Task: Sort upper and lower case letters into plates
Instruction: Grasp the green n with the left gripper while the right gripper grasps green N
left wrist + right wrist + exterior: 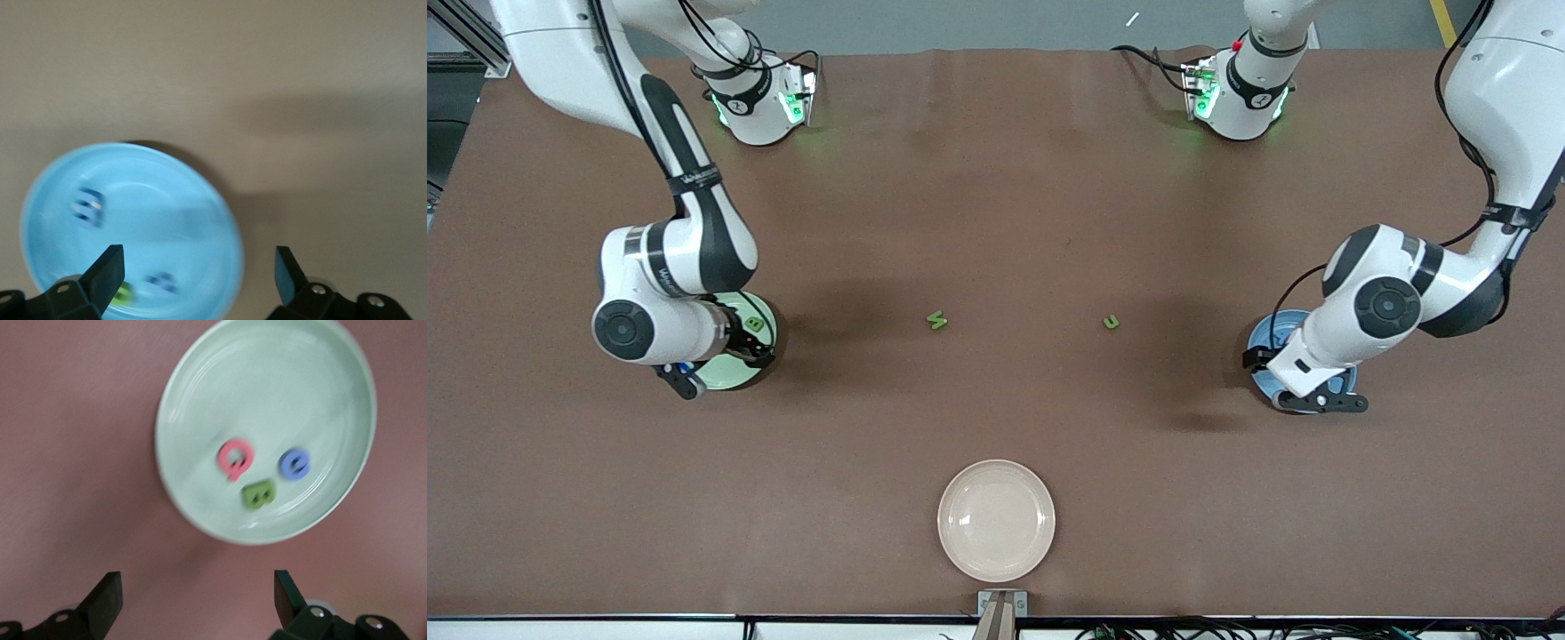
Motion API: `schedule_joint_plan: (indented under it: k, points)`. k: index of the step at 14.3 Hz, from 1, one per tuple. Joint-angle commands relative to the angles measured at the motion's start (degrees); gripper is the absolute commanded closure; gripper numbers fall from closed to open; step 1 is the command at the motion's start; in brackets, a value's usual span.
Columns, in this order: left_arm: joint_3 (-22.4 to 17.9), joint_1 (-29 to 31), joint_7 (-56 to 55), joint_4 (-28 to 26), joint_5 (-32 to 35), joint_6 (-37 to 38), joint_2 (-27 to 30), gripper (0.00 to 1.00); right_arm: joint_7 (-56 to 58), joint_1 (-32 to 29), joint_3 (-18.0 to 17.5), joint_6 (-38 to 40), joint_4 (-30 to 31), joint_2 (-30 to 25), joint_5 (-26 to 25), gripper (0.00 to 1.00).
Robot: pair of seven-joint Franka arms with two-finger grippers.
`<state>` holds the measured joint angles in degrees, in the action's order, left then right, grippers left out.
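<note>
The pale green plate [734,375] lies at the right arm's end of the table. In the right wrist view this plate [267,380] holds a red letter [234,459], a blue letter [294,463] and a green letter [258,494]. My right gripper [197,597] is open and empty, over the table just beside that plate's rim. The blue plate [1267,338] lies at the left arm's end. In the left wrist view it [147,193] holds two blue letters [89,207] and a green letter [122,293]. My left gripper [199,273] is open and empty over the blue plate's edge. Two green letters [936,320] [1111,323] lie on the mat between the plates.
A cream-beige plate [996,520] lies empty near the table's front edge, nearer to the front camera than the two loose letters. The arm bases [760,98] [1236,93] stand at the back edge of the brown mat.
</note>
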<state>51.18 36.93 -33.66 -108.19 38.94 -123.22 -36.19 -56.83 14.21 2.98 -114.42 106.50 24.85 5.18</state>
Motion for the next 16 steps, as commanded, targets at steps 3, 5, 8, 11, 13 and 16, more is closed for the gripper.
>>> schedule_joint_plan:
  k: [3, 5, 8, 11, 13, 16]
  points:
    - [2.9, -7.0, -26.4, -0.9, -0.8, 0.4, -0.1, 0.01, -17.7, 9.8, 0.2, -11.4, 1.0, 2.5, 4.8, 0.00]
    - [2.9, -9.8, -37.0, -0.9, -0.7, -1.5, -1.8, 0.01, -21.5, 13.7, 0.1, -19.0, 3.3, 4.3, 4.8, 0.00]
    - [1.6, -14.3, -50.3, -1.2, 0.6, -7.0, -3.4, 0.01, -25.3, 19.0, 0.1, -29.6, 7.0, 5.4, 5.5, 0.00]
    - [-3.2, -21.1, -57.6, -1.2, 1.0, -9.0, -3.5, 0.01, -29.5, 22.8, 0.2, -31.2, 7.1, 6.5, 5.5, 0.00]
    - [-6.2, -24.6, -59.1, -1.4, 1.1, -9.1, -3.5, 0.02, -31.2, 25.7, 0.2, -33.1, 7.1, 7.1, 5.5, 0.00]
    - [-6.5, -25.0, -59.7, -3.3, 1.1, -9.4, -4.0, 0.14, -31.9, 28.3, 0.3, -35.8, 7.0, 9.0, 5.5, 0.03]
